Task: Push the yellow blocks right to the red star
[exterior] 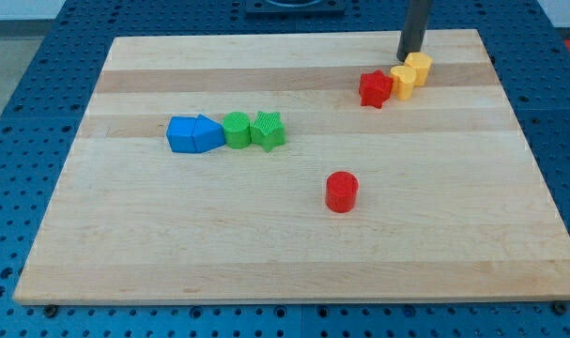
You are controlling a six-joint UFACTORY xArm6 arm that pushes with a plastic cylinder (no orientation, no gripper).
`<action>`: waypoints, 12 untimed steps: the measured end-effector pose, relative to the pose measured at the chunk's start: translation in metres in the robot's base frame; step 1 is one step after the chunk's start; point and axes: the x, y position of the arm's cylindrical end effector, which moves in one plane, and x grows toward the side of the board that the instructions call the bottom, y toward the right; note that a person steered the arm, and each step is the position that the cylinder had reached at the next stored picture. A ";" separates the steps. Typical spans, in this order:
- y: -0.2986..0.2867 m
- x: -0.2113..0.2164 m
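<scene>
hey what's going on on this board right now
My tip sits just above the two yellow blocks near the view's top right. They already lie right beside the red star. Two blue blocks, a green cylinder, a green star and a red cylinder sit apart.

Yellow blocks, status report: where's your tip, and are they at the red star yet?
My tip just above the yellow blocks, toward the view's top. Nearer yellow looks to touch the red star. Nothing in the way.
</scene>
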 end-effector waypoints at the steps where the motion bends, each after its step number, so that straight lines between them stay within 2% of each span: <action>1: 0.001 0.000; 6: 0.001 0.031; 10: 0.021 0.012; 12: 0.021 0.037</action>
